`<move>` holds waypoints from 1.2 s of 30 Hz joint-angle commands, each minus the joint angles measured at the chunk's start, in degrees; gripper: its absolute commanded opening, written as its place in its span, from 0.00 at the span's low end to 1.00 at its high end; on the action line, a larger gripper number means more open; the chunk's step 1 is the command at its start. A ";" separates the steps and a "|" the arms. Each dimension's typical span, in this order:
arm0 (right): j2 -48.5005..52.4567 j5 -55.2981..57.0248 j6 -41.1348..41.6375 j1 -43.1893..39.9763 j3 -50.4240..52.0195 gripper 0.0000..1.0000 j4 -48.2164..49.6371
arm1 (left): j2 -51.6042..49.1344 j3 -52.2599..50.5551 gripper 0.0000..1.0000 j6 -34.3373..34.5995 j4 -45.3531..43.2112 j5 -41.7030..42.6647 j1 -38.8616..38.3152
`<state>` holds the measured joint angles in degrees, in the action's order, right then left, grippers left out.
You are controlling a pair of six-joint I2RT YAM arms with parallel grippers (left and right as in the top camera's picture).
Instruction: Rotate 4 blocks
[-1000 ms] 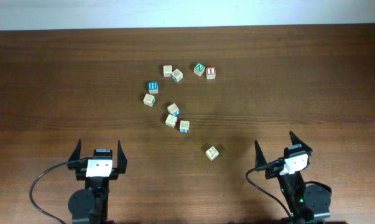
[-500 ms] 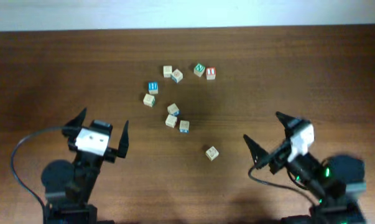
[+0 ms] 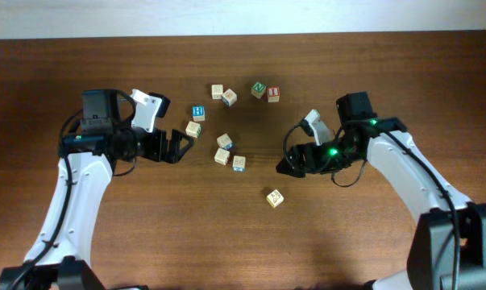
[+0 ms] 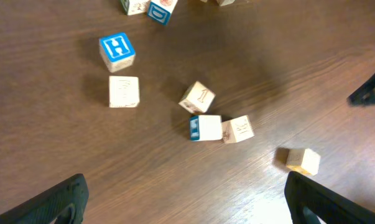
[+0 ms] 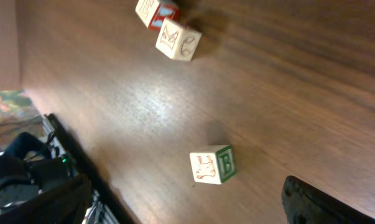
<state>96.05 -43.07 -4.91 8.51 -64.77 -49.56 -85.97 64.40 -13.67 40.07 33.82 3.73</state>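
Several small wooden alphabet blocks lie scattered on the table, most in a loose cluster around a trio of blocks (image 3: 224, 142). One block (image 3: 275, 197) lies alone nearer the front. In the right wrist view this block (image 5: 213, 164) shows a green "B" on its side. My left gripper (image 3: 172, 145) hangs open just left of the cluster, near a pale block (image 3: 193, 129) and a blue "H" block (image 3: 198, 113). My right gripper (image 3: 287, 153) is open too, right of the cluster and above the lone block. Both wrist views show wide jaws with only table between them: left gripper (image 4: 184, 180), right gripper (image 5: 184, 182).
At the back sit a green-lettered block (image 3: 259, 89), a red one (image 3: 273, 94) and two pale ones (image 3: 217, 91). The dark wood table (image 3: 388, 72) ends at a pale wall at the top. The left wrist view catches a dark part of the right arm (image 4: 370, 90).
Both arms have swung up from the front edge toward the middle, ending on either side of the block cluster. Both grippers stayed open. The blocks have not moved.
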 commanded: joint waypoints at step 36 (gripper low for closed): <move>9.44 44.44 21.97 15.43 -4.37 0.22 17.09 | -1.25 1.01 0.99 6.56 -1.53 2.25 0.02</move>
<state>104.79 4.14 15.40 26.09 -68.36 -33.21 -86.91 64.40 -7.60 38.76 35.40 3.73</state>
